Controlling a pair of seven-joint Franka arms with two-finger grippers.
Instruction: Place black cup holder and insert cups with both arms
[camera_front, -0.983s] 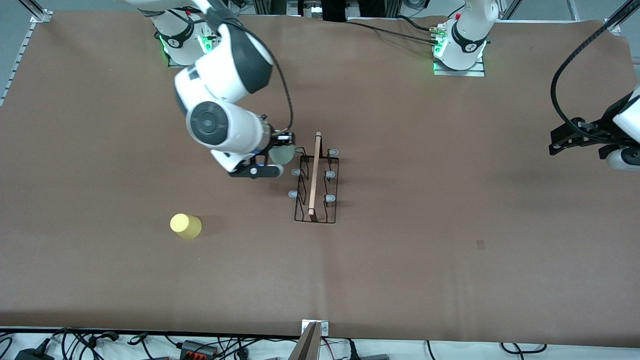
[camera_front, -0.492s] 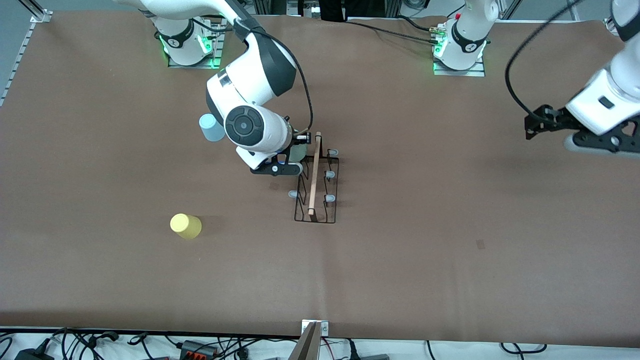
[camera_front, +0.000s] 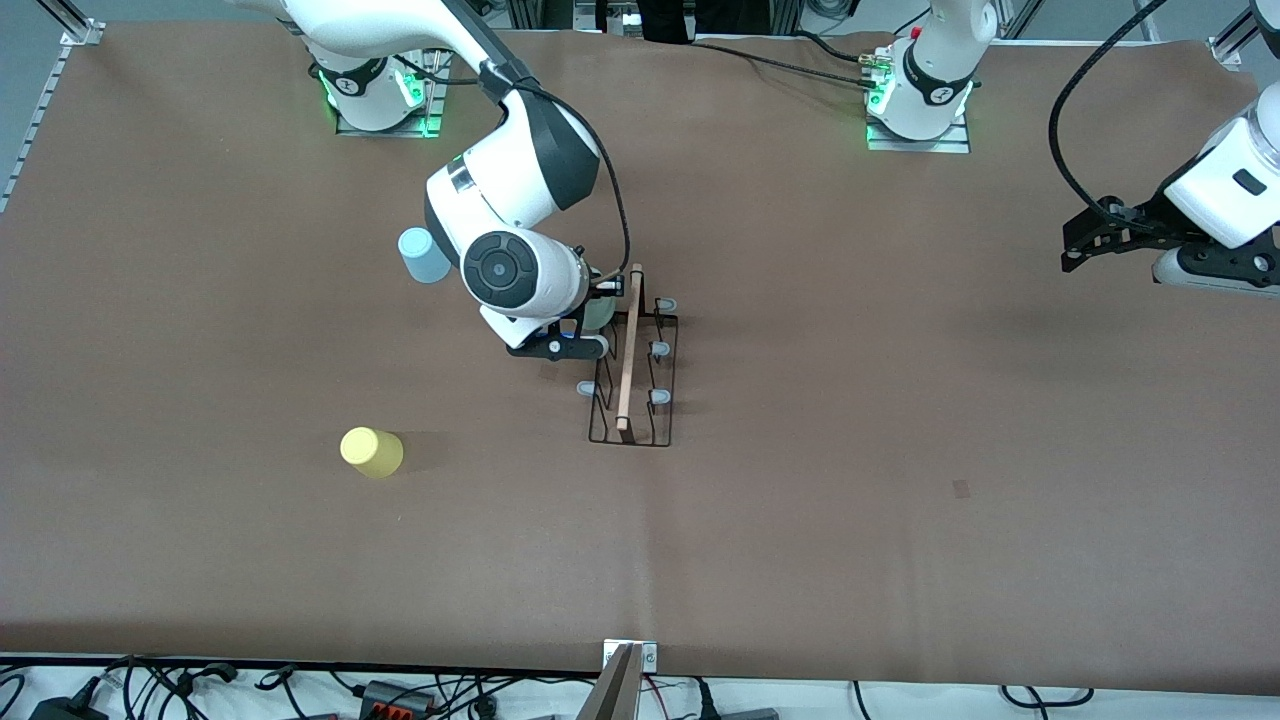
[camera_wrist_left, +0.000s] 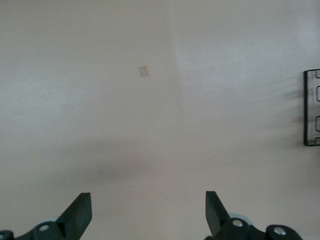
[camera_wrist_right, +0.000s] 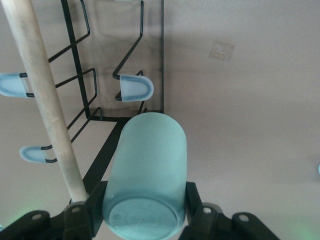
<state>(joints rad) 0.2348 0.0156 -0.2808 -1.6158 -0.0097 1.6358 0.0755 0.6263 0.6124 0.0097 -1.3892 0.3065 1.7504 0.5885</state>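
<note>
Cups: 3, green one (camera_wrist_right: 147, 170) clenched in right gripper (camera_front: 585, 318) over 1 rack (camera_front: 632, 400); left gripper (camera_wrist_left: 148, 212) released.

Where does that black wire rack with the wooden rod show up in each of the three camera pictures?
Front view: the black cup holder stands mid-table, right beside the right end effector.
Left wrist view: only a corner of its wire base shows at the picture's edge.
Right wrist view: it fills the upper part, just past the pale green cup in the end effector.
Shared landmark: the brown table cover.
</note>
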